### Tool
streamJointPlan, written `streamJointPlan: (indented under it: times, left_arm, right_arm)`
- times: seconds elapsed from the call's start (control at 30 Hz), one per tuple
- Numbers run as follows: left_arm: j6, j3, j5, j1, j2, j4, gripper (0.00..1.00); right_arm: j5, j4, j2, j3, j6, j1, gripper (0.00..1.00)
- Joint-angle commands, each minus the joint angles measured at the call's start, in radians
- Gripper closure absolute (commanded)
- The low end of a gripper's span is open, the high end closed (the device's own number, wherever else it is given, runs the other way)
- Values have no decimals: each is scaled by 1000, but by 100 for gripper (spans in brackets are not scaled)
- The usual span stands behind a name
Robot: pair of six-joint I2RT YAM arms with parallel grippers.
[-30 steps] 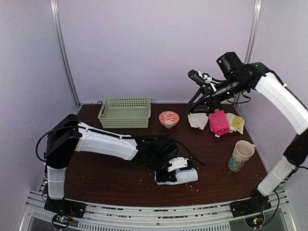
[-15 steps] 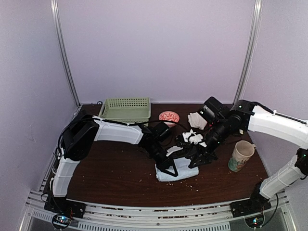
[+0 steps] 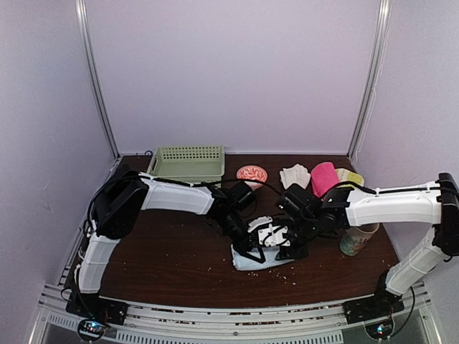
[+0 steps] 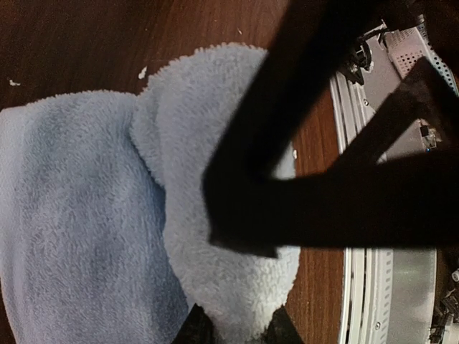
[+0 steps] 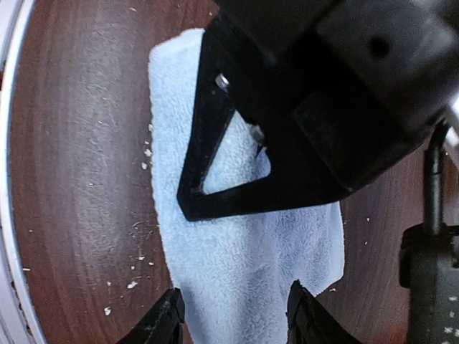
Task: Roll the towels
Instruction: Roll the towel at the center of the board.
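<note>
Top external view: nearest the arm bases, the blue towel [image 3: 265, 262] lies on the table [image 3: 165, 251] at front centre, and the left gripper is down on it, with the right still above it. In the left wrist view the left gripper [image 4: 238, 327] has its jaws drawn close, with a thick curled fold of the towel pinched between them, so it appears to be holding that fold. In the right wrist view the right gripper [image 5: 233, 322] has its jaws spread wide, above the flat end of the towel and gripping nothing.

By my judgement the step in hand is the rolling of this first towel. One end is already turned over into a loose curl and the rest lies flat. The next move calls for the right jaws to pin or take the free end while the left carries the curl further over. The pile is soft and the curl may spring open if it is let go early.

Just right of the towel stands one mug [image 3: 355, 242], partly under the right arm. Farther back are one bowl [image 3: 252, 174] and one basket [image 3: 186, 166]. At the back right lie a white towel [image 3: 295, 175], a pink towel [image 3: 323, 178] and what looks like a yellow towel [image 3: 353, 176], none of them rolled. That makes four towels in all.
</note>
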Motion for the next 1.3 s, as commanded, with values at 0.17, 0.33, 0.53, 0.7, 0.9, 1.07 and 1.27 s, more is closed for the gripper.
streamJointPlan:
  times: [0.17, 0.33, 0.53, 0.7, 0.9, 1.07, 1.27]
  left_arm:
    - [-29, -44, -107, 9, 84, -116, 82]
    - [-74, -130, -225, 13, -15, 14, 60]
    - [-184, -332, -392, 55, -237, 227, 46]
    - [-235, -453, -487, 56, -353, 307, 37]
    - [-284, -625, -590, 57, -527, 453, 36]
    - [-260, -820, -680, 53, -746, 688, 37]
    - [-25, -831, -771, -35, -799, 734, 40]
  right_arm:
    - [69, 114, 118, -66, -16, 10, 60]
    - [-34, 52, 184, -41, -16, 1, 86]
    - [-264, -126, 270, 62, -25, -76, 91]
    - [-404, -284, 374, 184, -58, -140, 92]
    - [-501, -385, 475, 296, -69, -178, 92]
    - [-577, -485, 589, 387, -101, -232, 92]
    - [-653, -620, 752, 507, -130, -292, 92]
